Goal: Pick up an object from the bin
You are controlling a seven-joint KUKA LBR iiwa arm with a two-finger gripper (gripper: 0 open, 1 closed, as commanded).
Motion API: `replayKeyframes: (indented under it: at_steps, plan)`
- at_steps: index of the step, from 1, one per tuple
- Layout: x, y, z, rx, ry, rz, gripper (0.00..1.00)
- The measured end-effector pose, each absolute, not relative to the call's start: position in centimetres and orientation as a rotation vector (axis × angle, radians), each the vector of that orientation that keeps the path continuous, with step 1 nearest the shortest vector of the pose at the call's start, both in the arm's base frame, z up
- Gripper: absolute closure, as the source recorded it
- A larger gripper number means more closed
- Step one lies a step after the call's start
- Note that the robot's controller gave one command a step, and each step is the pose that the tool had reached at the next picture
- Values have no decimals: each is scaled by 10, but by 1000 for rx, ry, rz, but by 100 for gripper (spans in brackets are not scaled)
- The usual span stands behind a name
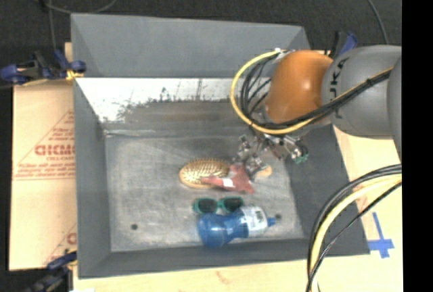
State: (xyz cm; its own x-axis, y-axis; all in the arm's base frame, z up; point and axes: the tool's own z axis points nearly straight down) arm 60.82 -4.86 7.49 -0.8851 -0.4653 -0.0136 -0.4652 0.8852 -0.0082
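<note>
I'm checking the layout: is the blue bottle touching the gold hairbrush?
No, the blue bottle lies apart from the gold hairbrush, with the green sunglasses between them.

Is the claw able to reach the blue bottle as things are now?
Probably yes. The blue bottle lies uncovered at the front, the green sunglasses beside it, not on it. The claw hangs close behind, near a pink thing.

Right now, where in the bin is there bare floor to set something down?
The left half of the bin floor is bare, from the left wall to the gold hairbrush. A bare strip also runs along the back wall. Crowded right of centre: gripper, hairbrush, pink thing, green sunglasses, blue bottle.
</note>
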Motion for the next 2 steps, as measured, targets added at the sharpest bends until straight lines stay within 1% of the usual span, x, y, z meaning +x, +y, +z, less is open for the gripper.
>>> replayKeyframes:
  at_steps: [1, 2]
  plan:
    - [607, -49, 77, -750, 3039, -6, 100]
    - [607, -49, 84, -750, 3045, -5, 100]
